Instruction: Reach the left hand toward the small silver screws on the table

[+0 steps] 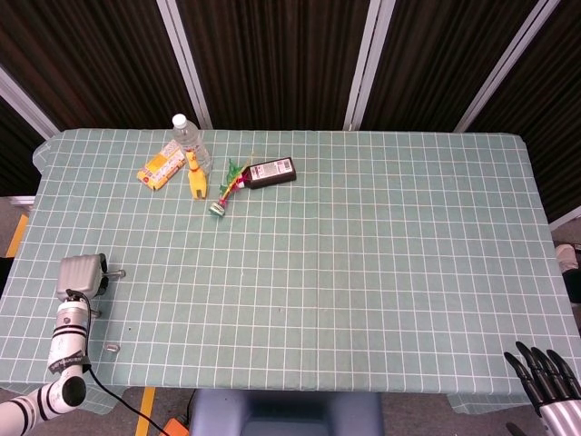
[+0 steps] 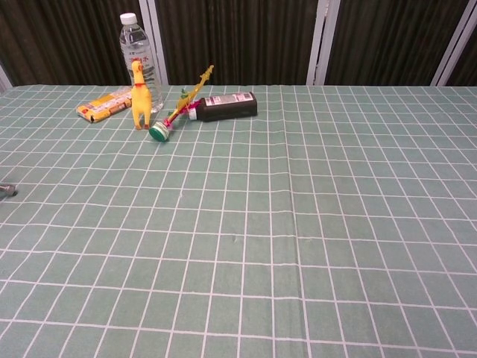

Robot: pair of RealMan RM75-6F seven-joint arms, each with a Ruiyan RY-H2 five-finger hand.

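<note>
Nearest the head camera, at the bottom left, the left forearm rises from the table's near edge; the left hand (image 1: 80, 277) is seen from its grey back over the table (image 1: 363, 272), near the left border. Its fingers are partly hidden beneath the housing; they look curled rather than spread, but whether they are pinching a screw cannot be told. Small silver screws (image 1: 113, 346) lie around it: one ring-like piece just beside the forearm near the front edge, and another small bright piece (image 1: 120, 273) just right of the hand; they are too small to count. The chest view shows only a grey metal tip at its far left edge, probably the end of a screw at this hand.

The reach appears complete, but whether the hand has closed around a screw cannot be told. To finish well, the hand should probably have one screw held between its fingers, without sweeping the others off the near edge.

The right hand (image 1: 545, 374) hangs off the bottom right corner, dark fingers apart and upright, holding nothing, well apart from the work.

At the far left of the table stand a water bottle (image 2: 137, 45), a yellow toy chicken (image 2: 139, 93), a yellow packet (image 2: 104, 106), a dark bottle (image 2: 223, 106) lying on its side, and a stick-like toy (image 2: 179, 104).
</note>
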